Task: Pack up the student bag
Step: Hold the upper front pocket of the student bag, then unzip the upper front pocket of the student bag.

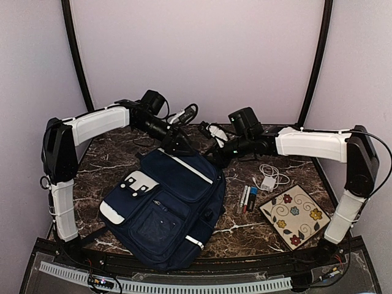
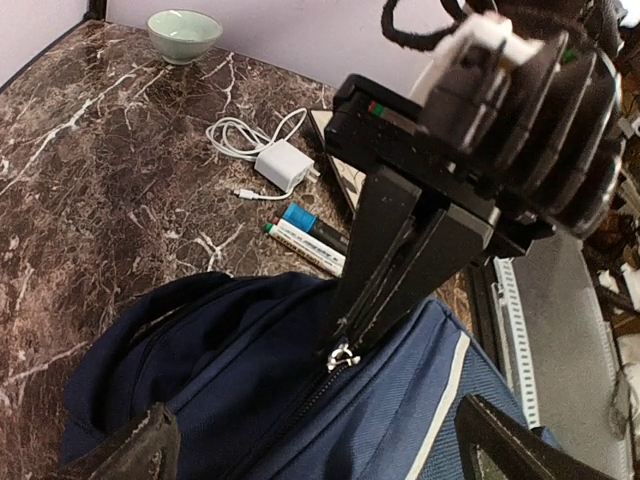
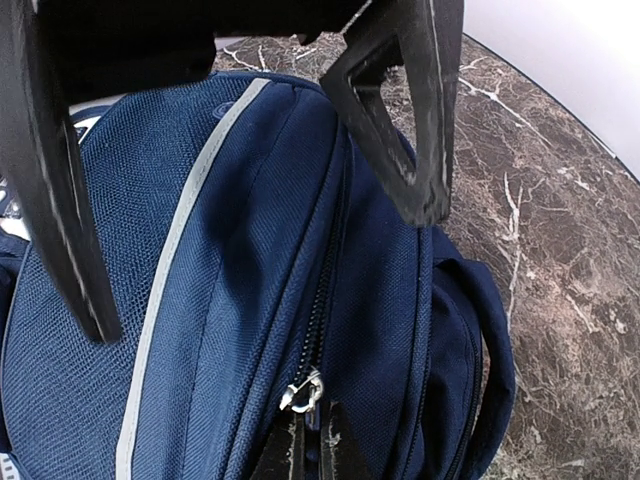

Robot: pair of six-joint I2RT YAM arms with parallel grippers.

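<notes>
The soft, floppy student bag (image 1: 165, 214) lies in the middle of the table (image 1: 116, 156) toward its near edge, and is best taken, I think, by its zipper pull (image 3: 303, 390), where the right gripper (image 2: 345, 335) is pinched shut while the left gripper (image 3: 250, 255) stands wide open and empty.

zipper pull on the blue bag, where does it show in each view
top external: too small to make out, at the far edge of the student bag.
left wrist: zipper pull low centre, at the tip of the shut right gripper.
right wrist: low centre.
shared landmark: the bag's white stripe.
</notes>
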